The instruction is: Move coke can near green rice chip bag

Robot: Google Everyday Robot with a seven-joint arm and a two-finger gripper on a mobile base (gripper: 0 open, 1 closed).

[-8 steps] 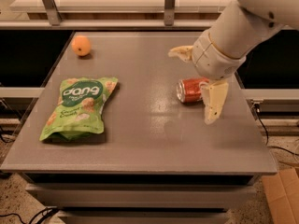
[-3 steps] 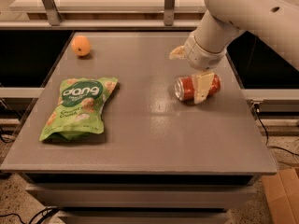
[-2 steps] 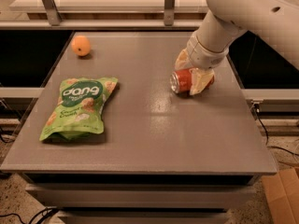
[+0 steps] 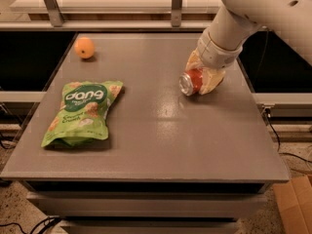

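Note:
The coke can [image 4: 191,81] is a small red can with a silver end facing left. It lies on its side at the right of the grey table [image 4: 156,140]. My gripper [image 4: 202,77] comes down from the upper right and its cream fingers are closed around the can. The green rice chip bag [image 4: 82,111] lies flat at the table's left, well apart from the can.
An orange fruit [image 4: 85,47] sits at the table's far left corner. A metal rail with uprights [image 4: 176,4] runs behind the table. A cardboard box [image 4: 295,201] stands on the floor at the lower right.
The gripper swung down over the can and its fingers closed around it. The can has shifted slightly left and away with the gripper.

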